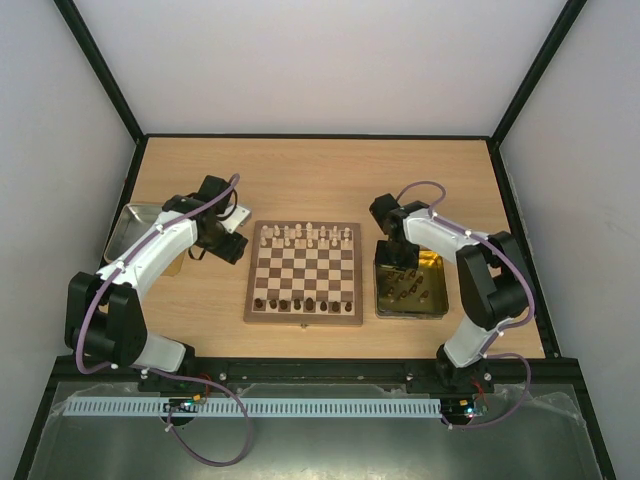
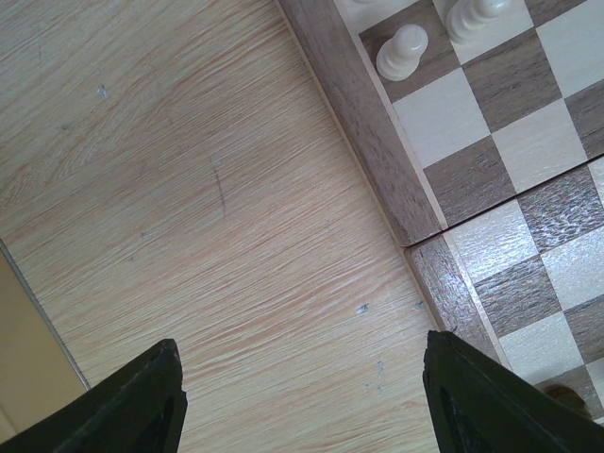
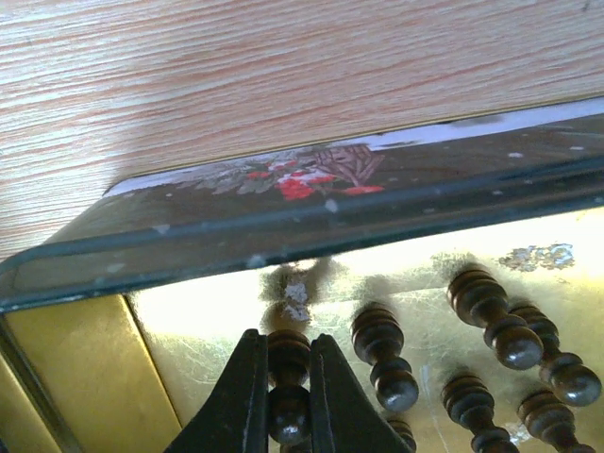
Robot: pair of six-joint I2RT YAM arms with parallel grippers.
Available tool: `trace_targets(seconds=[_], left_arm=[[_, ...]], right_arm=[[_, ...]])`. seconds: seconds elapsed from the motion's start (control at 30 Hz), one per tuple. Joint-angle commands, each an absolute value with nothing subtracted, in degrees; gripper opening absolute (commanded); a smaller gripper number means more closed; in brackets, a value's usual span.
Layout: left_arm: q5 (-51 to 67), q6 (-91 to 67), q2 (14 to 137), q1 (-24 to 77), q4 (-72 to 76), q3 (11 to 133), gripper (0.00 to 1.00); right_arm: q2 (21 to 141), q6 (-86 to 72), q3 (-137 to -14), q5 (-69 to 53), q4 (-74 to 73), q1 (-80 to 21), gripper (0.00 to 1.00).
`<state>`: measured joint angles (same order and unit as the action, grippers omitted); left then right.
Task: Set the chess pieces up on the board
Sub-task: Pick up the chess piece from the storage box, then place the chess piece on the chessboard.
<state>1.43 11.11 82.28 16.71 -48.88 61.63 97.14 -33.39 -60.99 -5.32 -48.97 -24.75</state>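
The board (image 1: 303, 272) lies mid-table, with pale chess pieces (image 1: 305, 236) on its far rows and dark ones (image 1: 300, 303) along the near row. To its right, my right gripper (image 1: 398, 262) reaches into the gold tray (image 1: 412, 316). In the right wrist view my right gripper (image 3: 288, 354) is shut on a dark pawn (image 3: 288, 415) standing on the tray floor (image 3: 208, 321). More dark pieces (image 3: 385, 359) stand beside it. My left gripper (image 2: 302, 396) hangs open over bare table by the board's left border (image 2: 377, 160), near a pale pawn (image 2: 403, 51).
A silver metal tray (image 1: 135, 225) sits at the far left, behind the left arm. The gold tray's decorated far wall (image 3: 311, 184) rises just beyond the held pawn. Black frame posts and white walls enclose the table.
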Motion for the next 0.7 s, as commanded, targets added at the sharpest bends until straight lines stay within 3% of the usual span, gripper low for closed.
trace_targets(seconds=[0.0,0.27,0.67], left_arm=[[0.84,10.86,82.11,16.89,-49.48,60.94,0.69],[0.62,10.81,81.82,16.88,-49.30,60.70,0.69],[-0.41,9.61,82.78,14.63,-48.60,60.93,0.72]], right_arm=[[95.32,-32.70,-61.36,-3.26,-51.95,-24.61,0.02],[93.26,-33.10,-69.60,-1.81,-58.05,-27.27,0.02],[104.19,-38.89,-96.40,-0.55,-68.49,-48.45,0.02]])
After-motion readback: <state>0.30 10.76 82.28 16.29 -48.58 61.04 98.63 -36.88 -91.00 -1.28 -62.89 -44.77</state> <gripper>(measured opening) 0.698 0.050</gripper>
